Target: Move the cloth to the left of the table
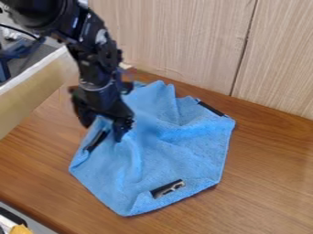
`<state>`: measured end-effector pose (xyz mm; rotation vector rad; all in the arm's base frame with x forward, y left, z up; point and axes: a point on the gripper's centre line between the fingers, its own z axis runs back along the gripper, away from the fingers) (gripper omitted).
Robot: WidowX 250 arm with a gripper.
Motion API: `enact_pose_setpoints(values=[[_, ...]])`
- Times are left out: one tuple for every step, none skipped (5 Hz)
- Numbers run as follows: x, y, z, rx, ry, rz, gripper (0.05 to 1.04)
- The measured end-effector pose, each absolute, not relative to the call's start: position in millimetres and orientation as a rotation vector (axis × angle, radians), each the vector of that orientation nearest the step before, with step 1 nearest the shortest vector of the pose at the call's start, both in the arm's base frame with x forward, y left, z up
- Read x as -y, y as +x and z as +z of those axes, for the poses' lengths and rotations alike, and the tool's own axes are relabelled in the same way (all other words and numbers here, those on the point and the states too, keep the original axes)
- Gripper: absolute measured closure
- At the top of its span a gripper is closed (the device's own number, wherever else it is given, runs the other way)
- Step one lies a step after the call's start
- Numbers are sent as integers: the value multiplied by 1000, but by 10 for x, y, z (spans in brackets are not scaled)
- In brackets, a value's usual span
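1. The blue cloth lies spread, but not flat, on the brown wooden desk. It occupies the middle of the view, and its upper part comes near the light wood-grain panel.

2. The black arm comes in from the upper left. At its end, the pincer hangs down over the left part of the cloth.

3. The pincer is released: its two fingers stand apart, and some blue fabric is visible between them. The finger on the right side of the view is low and appears to meet the cloth; whether it really presses there, I cannot tell.

4. The cloth has several folds – the most raised ones are in its upper half, and others run downward from beside the pincer. Its lower border makes a blunt corner toward the bottom of the view.

5. Three dark patches are on the cloth: one near the upper right edge, one near the lower edge with a pale marking, and one at the left, just beneath the pincer.

6. The panel behind has a dark vertical seam. At the left of the view stands a pale wooden board, and in the lower left corner there is a small yellow object.
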<state>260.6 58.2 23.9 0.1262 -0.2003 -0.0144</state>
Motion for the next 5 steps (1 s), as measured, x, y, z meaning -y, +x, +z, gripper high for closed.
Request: enact_pose_setpoints(values=[[-692, 2542, 117, 164, 135, 19, 84], [-718, 2508, 12, 146, 143, 24, 84], [-732, 2483, -84, 118, 150, 19, 84], [-756, 2455, -178, 90, 142, 14, 83], [-789, 2501, -192, 92, 142, 22, 131]])
